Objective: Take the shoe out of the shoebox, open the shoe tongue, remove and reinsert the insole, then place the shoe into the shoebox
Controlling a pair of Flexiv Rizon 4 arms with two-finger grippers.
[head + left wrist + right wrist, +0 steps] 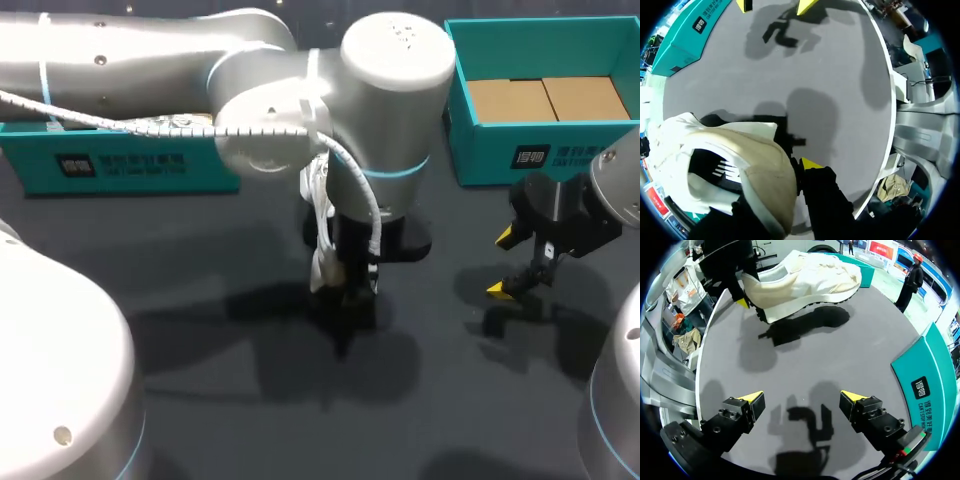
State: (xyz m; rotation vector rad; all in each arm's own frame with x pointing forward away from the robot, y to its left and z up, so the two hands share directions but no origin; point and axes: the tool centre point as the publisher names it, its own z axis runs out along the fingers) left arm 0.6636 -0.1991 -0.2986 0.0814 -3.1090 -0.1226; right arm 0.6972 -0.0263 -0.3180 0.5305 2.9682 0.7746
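Cream shoe (805, 280) hangs over the middle of the table (840, 360), pinched at its heel by your left gripper (795, 172), so hold tight and carry it to the left shoebox, keeping your wide-open, empty right gripper (801, 399) where it is.

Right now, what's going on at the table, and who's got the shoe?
The left gripper grips the cream shoe at one end and holds it clear of the table, with its shadow underneath. The right gripper is open and empty, hovering over bare table nearby. The teal shoebox stands open at the far right, with only cardboard showing inside. The insole cannot be made out from here.
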